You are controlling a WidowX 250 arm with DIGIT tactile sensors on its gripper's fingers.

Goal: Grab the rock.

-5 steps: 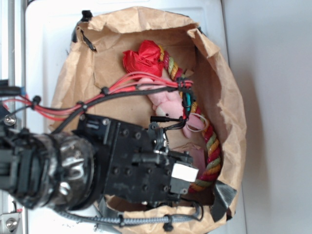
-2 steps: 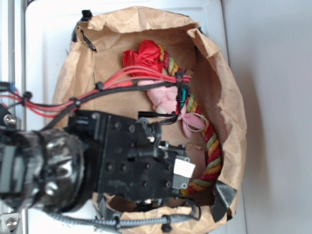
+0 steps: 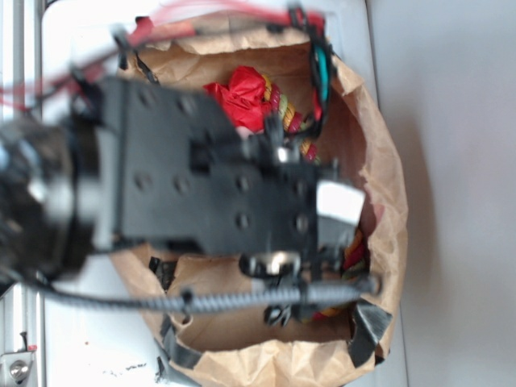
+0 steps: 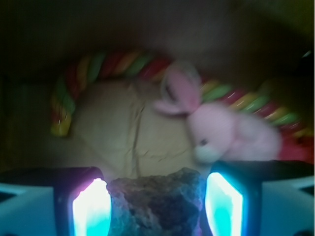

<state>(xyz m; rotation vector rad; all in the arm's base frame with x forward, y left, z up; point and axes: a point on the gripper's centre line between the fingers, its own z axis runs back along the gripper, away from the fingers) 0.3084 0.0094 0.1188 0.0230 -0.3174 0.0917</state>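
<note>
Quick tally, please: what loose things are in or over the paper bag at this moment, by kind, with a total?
Rock, between the jaws: 1
Pink plush toy: 1
Striped rope: 1
Red wrinkly ball: 1
Total: 4

A white table (image 3: 89,322) carries one big thing: a brown paper bag (image 3: 379,161) with its sides rolled down, open at the top. The bag sits right on the table. Black tape (image 3: 367,326) sticks to the bag's rim near the bottom corner. To the right of the white table there is a plain grey surface (image 3: 459,193), and the bag's right side reaches close to it. At the far left edge of the table there is a silver metal strip with a screw (image 3: 16,368).
</note>
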